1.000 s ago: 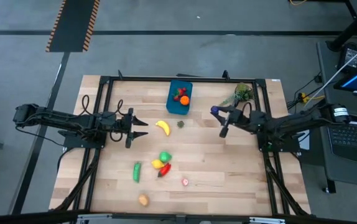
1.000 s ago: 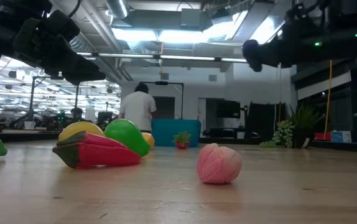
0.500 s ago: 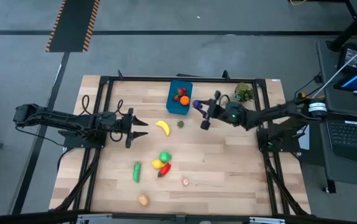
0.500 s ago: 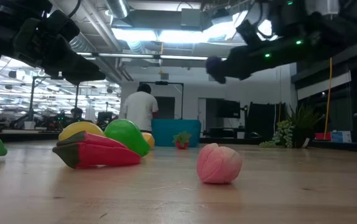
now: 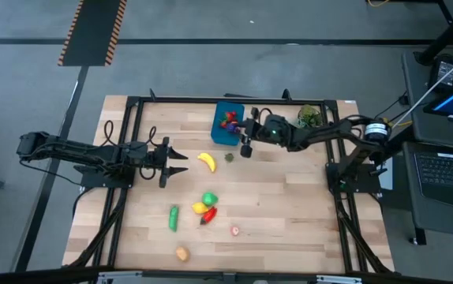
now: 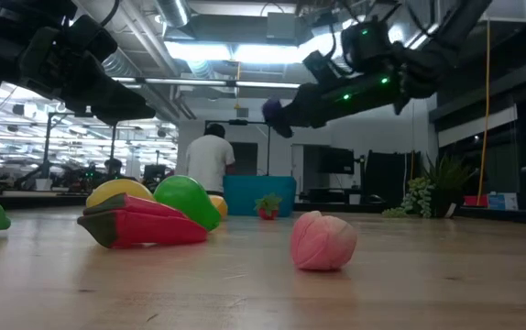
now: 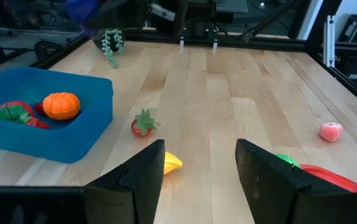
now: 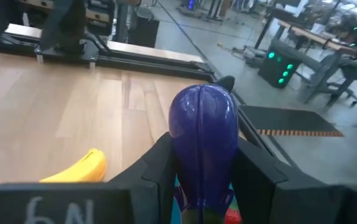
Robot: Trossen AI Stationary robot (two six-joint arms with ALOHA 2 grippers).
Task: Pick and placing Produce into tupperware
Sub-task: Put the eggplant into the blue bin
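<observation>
**One eggplant hanging at the tub's edge**

One purple eggplant (image 8: 202,143) sits clamped between the right gripper (image 5: 245,136) jaws, and the right wrist view shows it upright, squeezed on both flanks, well clear of the counter (image 5: 290,213). That high carry makes sense to me: the load has to clear the wall of the teal tupperware (image 5: 221,136), and from above the gripper hangs right at the tub's 3 o'clock side, barely short of it. Release looks like the step in hand.

Inside the tub an orange (image 7: 61,105) and something red (image 7: 15,113) lie already, around its middle in the high view, so the nearer end has free floor for the newcomer.

Over at 9 o'clock the left gripper (image 5: 175,160) waits above the counter, jaws apart with nothing between them, pointing toward the banana (image 5: 206,161), which lies just beyond its tips.

Plenty left on the counter: a small strawberry (image 7: 142,123) between banana and tub, a cluster around 6 o'clock of centre with a green piece (image 5: 209,198), a yellow piece (image 5: 199,207) and a red pepper (image 5: 209,214) touching, a green cucumber (image 5: 174,218) to their 9 o'clock, a pink piece (image 5: 235,230) and an orange-brown piece (image 5: 181,253) nearer the front edge. The leafy sprig (image 5: 308,117) stands at 2 o'clock, behind the right arm. Nothing blocks the drop; I would only watch the tub rim. A person (image 6: 207,160) stands far back in the room.
</observation>
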